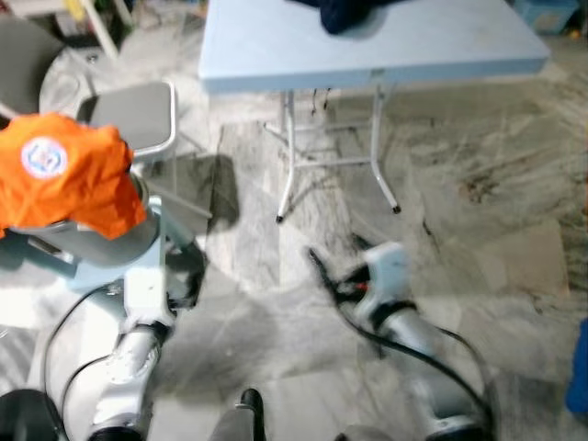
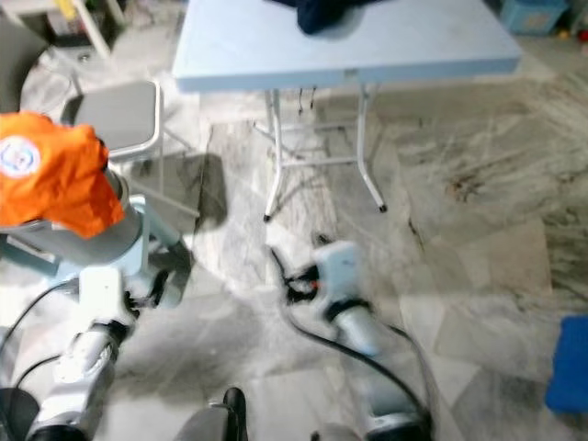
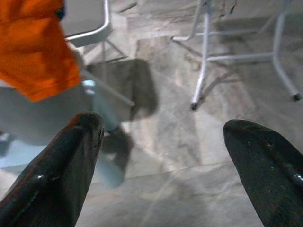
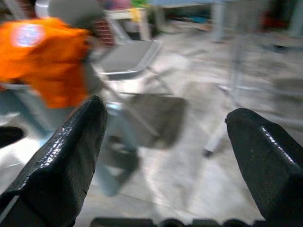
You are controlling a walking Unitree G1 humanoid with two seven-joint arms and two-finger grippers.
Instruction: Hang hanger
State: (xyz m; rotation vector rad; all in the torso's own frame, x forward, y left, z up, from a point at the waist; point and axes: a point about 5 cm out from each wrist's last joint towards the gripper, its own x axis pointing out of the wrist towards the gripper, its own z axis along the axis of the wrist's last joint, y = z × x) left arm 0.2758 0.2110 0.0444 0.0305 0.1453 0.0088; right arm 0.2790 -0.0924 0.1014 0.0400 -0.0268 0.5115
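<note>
— Where's the hanger, then?

— I can't make one out plainly. The nearest candidate is the orange garment (image 1: 64, 175) with a round white badge, draped over something pale grey at the robot's left, just beside a grey folding chair (image 1: 138, 115). Whether a hanger sits inside it is hidden by the cloth.

— And the claws?

— The left gripper (image 3: 161, 156) is spread wide and empty: its wrist view looks between two parted black fingers (image 3: 61, 165) at the marble floor (image 1: 478, 184), with the orange cloth off to one side. The right gripper (image 4: 165, 156) is likewise parted and holds nothing. From the head, the right arm (image 1: 390, 294) reaches forward high over the floor, short of the pale blue folding table (image 1: 367, 46), where a dark navy cloth (image 1: 344, 14) lies near the far edge.

— How would it handle?

— My guess — light and floppy. The cloth will slide and sag if pinched alone, so I'd close on a stiff part: the hook or neck, if one turns up at the collar. A grip on fabric only could let the hanger slip out.
</note>
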